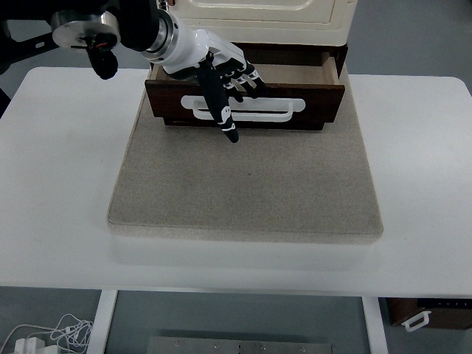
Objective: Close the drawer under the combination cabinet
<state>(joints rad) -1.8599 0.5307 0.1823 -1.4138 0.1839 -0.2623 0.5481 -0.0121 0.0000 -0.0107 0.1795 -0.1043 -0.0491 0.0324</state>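
**Drawer open, left hand draped over its front**

Nearest, the white table point(59, 221) carries a beige mat point(247, 184) across its middle, bare of print or labels. At the mat's 12 o'clock edge stands the dark wooden drawer point(324, 99), pulled out, with a white handle point(273, 112) across its front; its pale inside shows along the top edge.

The left hand point(217, 70) comes in from 10 o'clock and lies over the drawer's left half. Its fingers point(247, 77) are extended and loosely spread, tips over the front panel's top edge, gripping nothing; the thumb point(221, 110) points down across the handle toward 6 o'clock. Whether the fingertips actually press the wood is hard to judge from this height. The thumb hides a narrow strip of the handle left of its middle.

Farthest back, the cream cabinet point(295, 15) sits above the drawer, cut off by the picture's top edge. No writing is legible anywhere.
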